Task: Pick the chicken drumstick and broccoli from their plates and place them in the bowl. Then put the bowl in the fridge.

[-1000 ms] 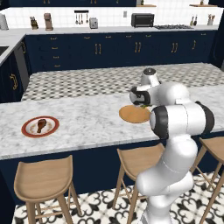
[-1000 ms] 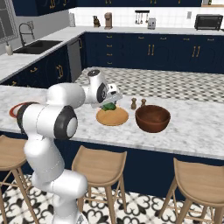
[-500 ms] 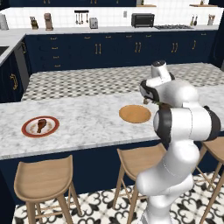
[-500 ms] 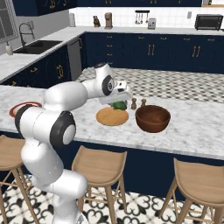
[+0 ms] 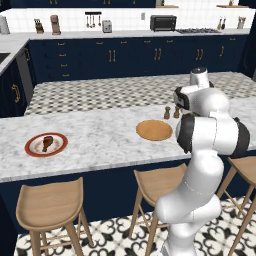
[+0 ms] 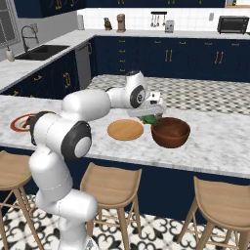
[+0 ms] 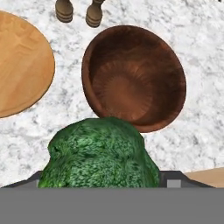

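Hand view: broccoli (image 7: 99,153) sits close against the camera between the finger tips, so the gripper (image 7: 103,181) is grasping the floret with jaws spread wide around it. Past it on the marble counter (image 7: 197,52) lies the bowl (image 7: 133,78), reddish-brown, empty, darker inside. Tan plate (image 7: 19,63) is off to one side of the bowl, bare, with two small brown shakers (image 7: 78,12) near the far edge of both. Right base view: gripper (image 6: 148,113) held above the counter at the bowl's (image 6: 170,132) near-left rim, green floret (image 6: 149,119) hanging in it, just over the rim rather than inside; tan plate (image 6: 125,129) beside the bowl, apart from it. Left base view: red-rimmed plate (image 5: 46,145) well away at the counter's left end, chicken drumstick (image 5: 47,143) lying on it; tan plate (image 5: 154,129) empty near the arm. Wooden stools (image 5: 50,207) stand in front of the counter.
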Robot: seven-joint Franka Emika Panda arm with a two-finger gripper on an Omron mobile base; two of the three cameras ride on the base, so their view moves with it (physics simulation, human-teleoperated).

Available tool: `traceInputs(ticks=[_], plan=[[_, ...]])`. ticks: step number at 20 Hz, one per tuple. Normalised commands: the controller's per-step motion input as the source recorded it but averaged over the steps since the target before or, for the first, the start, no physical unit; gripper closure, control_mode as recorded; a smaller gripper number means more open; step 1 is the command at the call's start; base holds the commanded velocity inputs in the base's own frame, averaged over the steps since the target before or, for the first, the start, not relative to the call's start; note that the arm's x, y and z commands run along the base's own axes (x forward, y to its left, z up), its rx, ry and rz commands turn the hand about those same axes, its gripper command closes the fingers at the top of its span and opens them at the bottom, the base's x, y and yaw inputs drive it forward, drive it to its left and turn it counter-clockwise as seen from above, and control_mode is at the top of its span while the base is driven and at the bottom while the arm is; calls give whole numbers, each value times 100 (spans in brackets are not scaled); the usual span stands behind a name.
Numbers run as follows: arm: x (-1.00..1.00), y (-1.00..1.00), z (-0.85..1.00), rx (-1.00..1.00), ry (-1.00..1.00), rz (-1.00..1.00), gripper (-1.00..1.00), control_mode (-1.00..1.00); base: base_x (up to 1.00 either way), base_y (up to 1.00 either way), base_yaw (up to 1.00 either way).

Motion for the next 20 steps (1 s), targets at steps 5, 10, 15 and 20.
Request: traceInputs(ticks=[5,10,15,20], plan=[[32,-47,-11,19,0,0,100,-100,0,0,0],[50,-36,-17,9,1,3,100,-100,0,0,0],[39,-21,-32,3,0,3,100,-100,0,0,0],[29,0,-51,0,0,0,100,-100,0,0,0]])
